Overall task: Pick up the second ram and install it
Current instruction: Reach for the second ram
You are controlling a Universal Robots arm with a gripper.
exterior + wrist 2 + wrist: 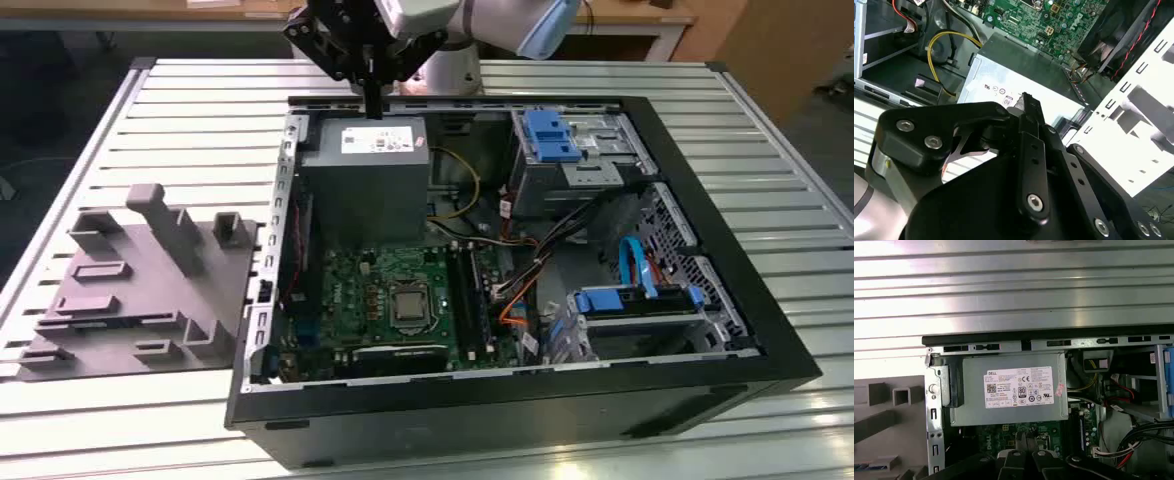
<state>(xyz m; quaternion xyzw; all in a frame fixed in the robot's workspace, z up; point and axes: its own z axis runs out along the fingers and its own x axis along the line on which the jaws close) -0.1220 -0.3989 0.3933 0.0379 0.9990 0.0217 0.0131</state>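
My gripper hangs over the rear edge of the open computer case, just above the grey power-supply box. Its fingers are pressed together, and I see nothing between them. In the first wrist view the gripper points over the green motherboard, beside the power-supply box. The black memory slots lie on the motherboard right of the processor socket. A thin bluish strip lies on the grey fixture; I cannot tell whether it is the second ram.
A grey fixture block with posts and slots stands on the slatted metal table at the exterior view's left of the case. Inside the case are blue drive brackets, loose cables and a yellow wire.
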